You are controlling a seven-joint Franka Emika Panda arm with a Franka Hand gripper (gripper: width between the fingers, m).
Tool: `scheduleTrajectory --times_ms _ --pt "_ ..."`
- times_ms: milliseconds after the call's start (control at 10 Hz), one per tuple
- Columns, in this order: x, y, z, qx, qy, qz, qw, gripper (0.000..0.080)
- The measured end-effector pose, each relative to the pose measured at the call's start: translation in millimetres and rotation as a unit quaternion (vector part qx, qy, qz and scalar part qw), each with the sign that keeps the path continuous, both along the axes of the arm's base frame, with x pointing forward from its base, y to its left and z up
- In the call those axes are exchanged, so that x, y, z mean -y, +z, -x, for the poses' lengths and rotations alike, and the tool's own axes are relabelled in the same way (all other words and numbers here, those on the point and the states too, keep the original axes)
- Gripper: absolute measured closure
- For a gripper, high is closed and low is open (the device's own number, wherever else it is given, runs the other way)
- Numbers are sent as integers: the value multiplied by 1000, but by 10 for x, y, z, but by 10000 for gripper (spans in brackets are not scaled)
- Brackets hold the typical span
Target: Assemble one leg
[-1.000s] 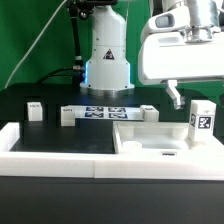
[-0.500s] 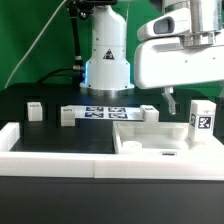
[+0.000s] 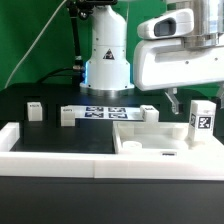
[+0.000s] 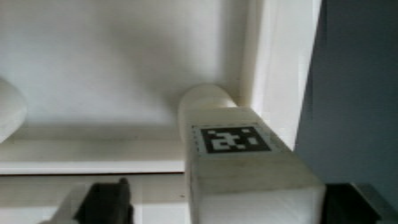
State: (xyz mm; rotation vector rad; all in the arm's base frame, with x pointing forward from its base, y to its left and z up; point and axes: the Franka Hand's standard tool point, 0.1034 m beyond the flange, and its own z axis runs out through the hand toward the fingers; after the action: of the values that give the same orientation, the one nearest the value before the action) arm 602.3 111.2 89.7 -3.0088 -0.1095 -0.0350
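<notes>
My black table top (image 3: pixel 60 135) carries the flat white marker board (image 3: pixel 105 112) at the far middle. One small white rectangular plastic post (image 3: pixel 66 114) sits at the board's end toward the exterior view's left, and a second post (image 3: pixel 150 112) at the other end. A third post (image 3: pixel 33 110) sits far left. A large flat white square panel (image 3: pixel 150 140) lies near right. White border rails (image 3: pixel 20 140) line the near and left edges.

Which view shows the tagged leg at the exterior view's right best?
The wrist view: the leg fills much of the frame, its tag large and readable. The exterior view shows the leg only small, upright at that view's right in the square panel's near right corner, tag facing the camera.
</notes>
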Motion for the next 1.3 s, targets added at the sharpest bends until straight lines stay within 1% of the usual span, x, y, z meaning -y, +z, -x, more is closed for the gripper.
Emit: scheduleTrajectory --times_ms 100,200,300,500,700,800,900,1100,1200,1300 --pt "1 -2 1 0 0 0 1000 410" --pt "1 -2 0 0 0 0 1000 410" --pt "1 -2 0 -1 -6 0 1000 509" --pt "0 -2 1 -3 -20 -1 1000 509" --pt "-15 -7 2 -14 -111 -3 994 509" --pt "-24 -8 2 -21 -173 -4 985 509" --pt "-32 -9 2 -28 -234 -4 972 509" --pt "-39 -12 -16 -38 -356 -7 934 509" --pt "-42 -12 -18 -44 -403 -9 914 509" --pt "-47 -11 -19 -50 -457 -10 888 509"
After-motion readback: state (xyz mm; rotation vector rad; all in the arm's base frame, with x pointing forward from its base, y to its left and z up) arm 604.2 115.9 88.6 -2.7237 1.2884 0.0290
